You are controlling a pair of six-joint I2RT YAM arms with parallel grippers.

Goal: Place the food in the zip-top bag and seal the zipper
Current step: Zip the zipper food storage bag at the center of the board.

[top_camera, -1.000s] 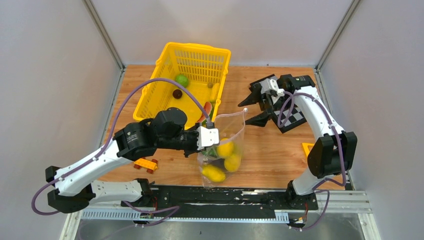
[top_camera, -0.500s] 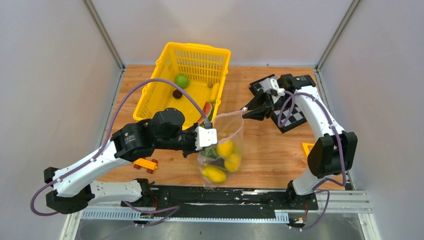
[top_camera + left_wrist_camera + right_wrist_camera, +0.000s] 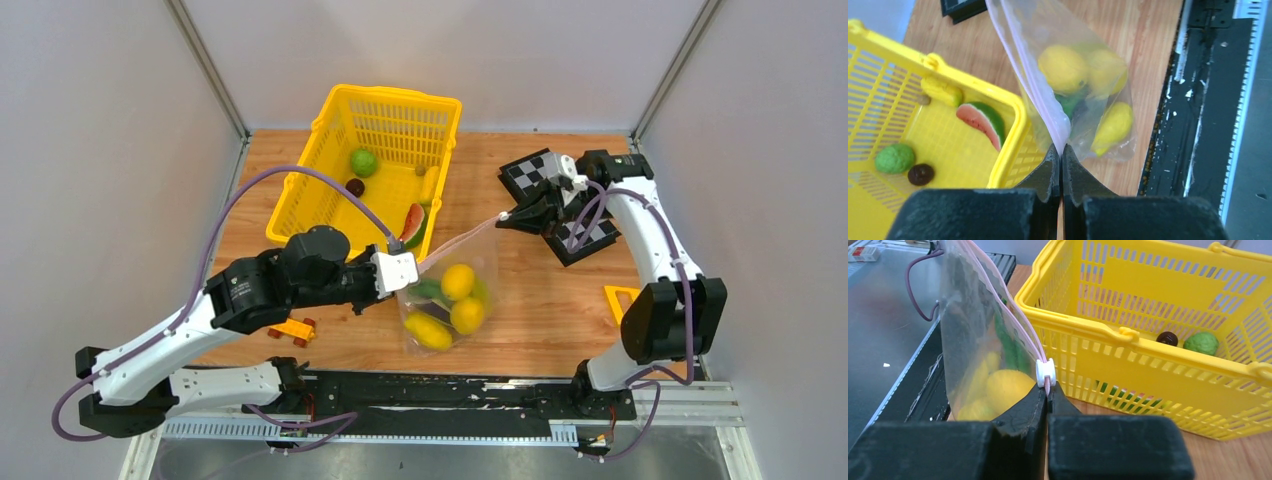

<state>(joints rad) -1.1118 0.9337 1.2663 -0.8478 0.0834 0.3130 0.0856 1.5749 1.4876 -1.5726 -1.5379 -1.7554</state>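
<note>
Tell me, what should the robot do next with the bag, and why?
Probably the right gripper should drag the white slider along the zipper toward the left gripper: both pinch its ends, holding the zip-top bag taut with food inside.

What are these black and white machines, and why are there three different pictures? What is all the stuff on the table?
They are two robot arms bolted to a wooden table. One picture looks down from above. The other two come from small cameras on the arms' wrists, so you see each arm's black fingers up close. The left gripper and the right gripper are both pinched shut on opposite ends of the top edge of a clear plastic zip-top bag, stretching it between them. Inside are yellow toy lemons. A yellow lattice basket beside it holds a toy watermelon slice and a green ball. An orange toy car and a black-and-white chequerboard lie there too.
</note>
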